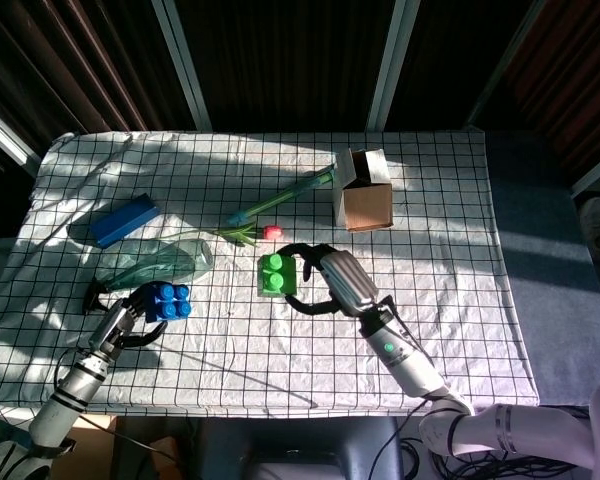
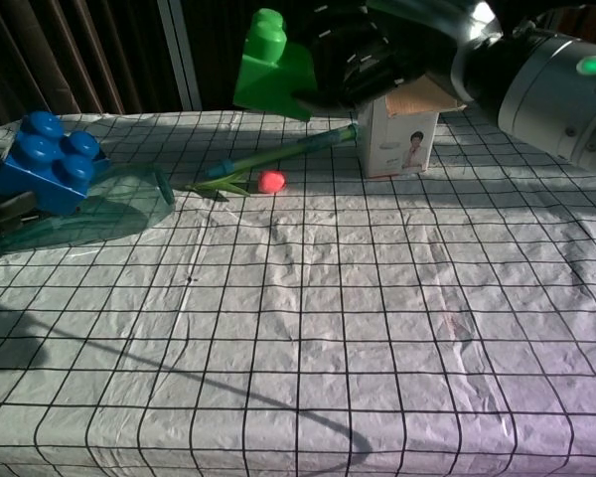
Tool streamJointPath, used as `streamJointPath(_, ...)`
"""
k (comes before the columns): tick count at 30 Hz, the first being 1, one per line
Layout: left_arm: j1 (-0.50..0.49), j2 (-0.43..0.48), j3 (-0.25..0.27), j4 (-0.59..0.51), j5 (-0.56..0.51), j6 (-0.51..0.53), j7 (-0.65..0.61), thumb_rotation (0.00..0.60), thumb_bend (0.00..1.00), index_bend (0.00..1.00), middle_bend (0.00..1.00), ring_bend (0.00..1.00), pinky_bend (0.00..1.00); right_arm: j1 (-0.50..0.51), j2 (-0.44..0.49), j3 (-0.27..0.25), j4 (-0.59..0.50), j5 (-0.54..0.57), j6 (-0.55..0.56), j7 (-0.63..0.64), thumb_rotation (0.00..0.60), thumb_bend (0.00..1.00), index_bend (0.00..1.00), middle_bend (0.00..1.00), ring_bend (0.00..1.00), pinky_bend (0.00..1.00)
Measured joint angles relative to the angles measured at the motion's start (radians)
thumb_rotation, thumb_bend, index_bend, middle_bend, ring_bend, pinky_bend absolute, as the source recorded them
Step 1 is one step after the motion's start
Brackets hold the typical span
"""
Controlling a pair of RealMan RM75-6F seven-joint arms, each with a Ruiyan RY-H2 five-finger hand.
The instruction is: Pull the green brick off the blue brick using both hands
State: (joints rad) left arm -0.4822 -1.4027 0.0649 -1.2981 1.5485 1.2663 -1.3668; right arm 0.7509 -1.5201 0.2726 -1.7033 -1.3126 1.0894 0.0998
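Spread beneath everything: a white grid-checked tablecloth (image 1: 450,260). Stood upright near the cloth's far edge: a small cardboard box (image 1: 365,203), flap open. Just toward the cloth's left edge from that box, lay a long artificial tulip (image 1: 270,215), pink bud nearest the centre. Hovered above the cloth's middle: the right hand (image 1: 325,278), fingers wrapped round the green brick (image 1: 274,274), clear off the cloth. Held near the cloth's front-left corner: the left hand (image 1: 125,322), gripping the blue brick (image 1: 167,301), studs up. Bricks well apart, fully separated.
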Motion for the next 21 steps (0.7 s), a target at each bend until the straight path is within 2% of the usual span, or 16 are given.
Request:
streamJointPath(5, 0.026, 0.005, 0.000, -0.008, -0.068, -0.033, 0.362, 0.600, 0.69, 0.73, 0.78, 0.36, 0.15, -0.033, 0.021, -0.088, 0.125, -0.005, -0.046, -0.017, 0.600, 0.40, 0.76, 0.63, 0.47, 0.34)
streamJointPath(10, 0.051, -0.022, -0.015, -0.017, -0.149, -0.050, 0.749, 0.600, 0.68, 0.73, 0.77, 0.36, 0.15, -0.051, -0.009, -0.158, 0.271, -0.018, -0.097, -0.020, 0.600, 0.40, 0.72, 0.62, 0.44, 0.34)
streamJointPath(13, 0.064, -0.057, -0.032, -0.013, -0.197, -0.054, 0.940, 0.600, 0.67, 0.71, 0.74, 0.36, 0.14, -0.056, -0.043, -0.194, 0.345, -0.034, -0.125, -0.032, 0.600, 0.40, 0.67, 0.59, 0.41, 0.34)
streamJointPath(14, 0.068, -0.070, -0.038, -0.010, -0.210, -0.056, 0.986, 0.600, 0.66, 0.69, 0.70, 0.35, 0.14, -0.057, -0.052, -0.203, 0.360, -0.042, -0.130, -0.034, 0.600, 0.40, 0.64, 0.57, 0.40, 0.34)
streamJointPath(16, 0.075, -0.098, -0.051, -0.001, -0.235, -0.061, 1.074, 0.600, 0.65, 0.65, 0.64, 0.32, 0.13, -0.059, -0.061, -0.217, 0.379, -0.064, -0.135, -0.038, 0.600, 0.40, 0.53, 0.49, 0.34, 0.33)
streamJointPath(17, 0.077, -0.109, -0.056, 0.005, -0.242, -0.063, 1.103, 0.600, 0.64, 0.58, 0.56, 0.28, 0.12, -0.059, -0.062, -0.223, 0.385, -0.074, -0.139, -0.039, 0.600, 0.40, 0.48, 0.45, 0.31, 0.32)
streamJointPath(19, 0.080, -0.130, -0.064, 0.017, -0.251, -0.070, 1.158, 0.600, 0.58, 0.44, 0.40, 0.18, 0.08, -0.057, -0.058, -0.233, 0.392, -0.087, -0.155, -0.042, 0.600, 0.38, 0.31, 0.34, 0.21, 0.27)
streamJointPath(20, 0.081, -0.134, -0.064, 0.020, -0.251, -0.076, 1.175, 0.600, 0.52, 0.34, 0.30, 0.11, 0.05, -0.055, -0.052, -0.237, 0.392, -0.089, -0.164, -0.045, 0.600, 0.35, 0.20, 0.27, 0.16, 0.23)
streamJointPath(21, 0.081, -0.135, -0.064, 0.021, -0.252, -0.085, 1.188, 0.600, 0.49, 0.28, 0.26, 0.07, 0.03, -0.054, -0.045, -0.239, 0.389, -0.090, -0.172, -0.047, 0.600, 0.32, 0.10, 0.22, 0.11, 0.19)
